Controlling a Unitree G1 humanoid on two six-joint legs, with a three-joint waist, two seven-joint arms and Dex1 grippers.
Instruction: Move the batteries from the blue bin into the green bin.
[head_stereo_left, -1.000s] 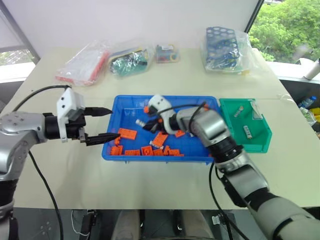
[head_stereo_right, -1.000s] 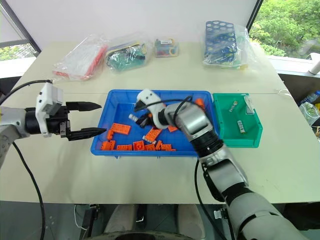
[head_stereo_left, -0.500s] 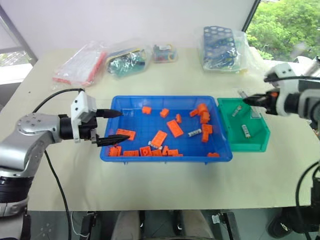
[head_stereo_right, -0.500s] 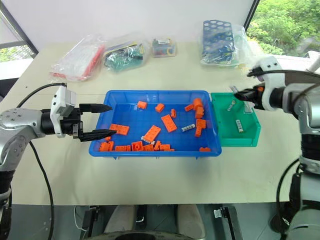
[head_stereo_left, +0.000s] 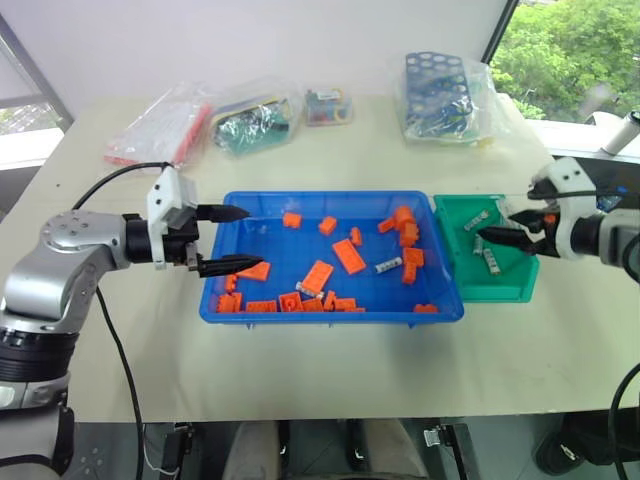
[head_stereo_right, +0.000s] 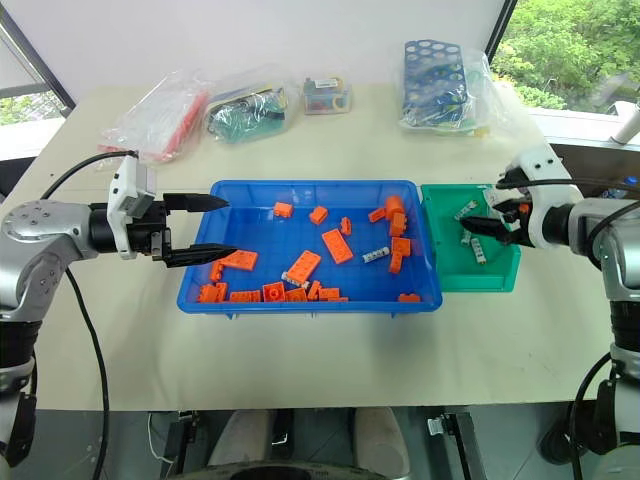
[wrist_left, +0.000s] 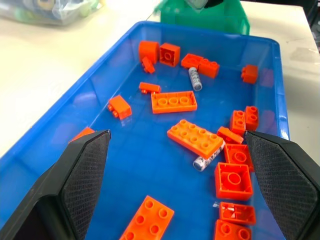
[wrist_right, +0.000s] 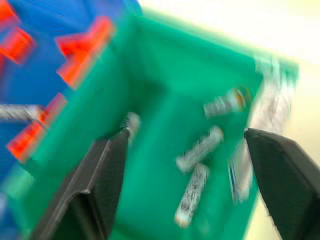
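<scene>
A: Where are the batteries (wrist_right: 199, 148) found, and how are they laid?

B: Several are seen lying flat in the green bin (head_stereo_left: 510, 290), their long axes running at differing slants across its floor, none upright. Two more are left in the blue bin (head_stereo_left: 330, 311): one (wrist_left: 194, 78) lies among the orange bricks (wrist_left: 174, 101) toward the green-bin end, its long axis pointing roughly along the tray's length; the other (wrist_left: 207, 159) is tucked against a long brick nearer the tray's middle, lying slantwise.

A: How is the right claw (head_stereo_left: 512, 225) held?

B: It is poised over the green bin with its two black fingers spread wide, and nothing is gripped between them.

A: And the left claw (head_stereo_left: 230, 239)?

B: It is held at the far end of the blue bin from the green one, pointing across the tray, fingers parted wide and empty; one fingertip reaches over the rim.

A: What room is left for moving?

B: The two bins stand side by side, rims just beside each other, around the middle of the bench (head_stereo_left: 330, 365). A bare stretch of blue floor is seen between the left claw and the brick cluster. Bagged items (head_stereo_left: 250, 120) are set well apart, along the back of the bench.
</scene>
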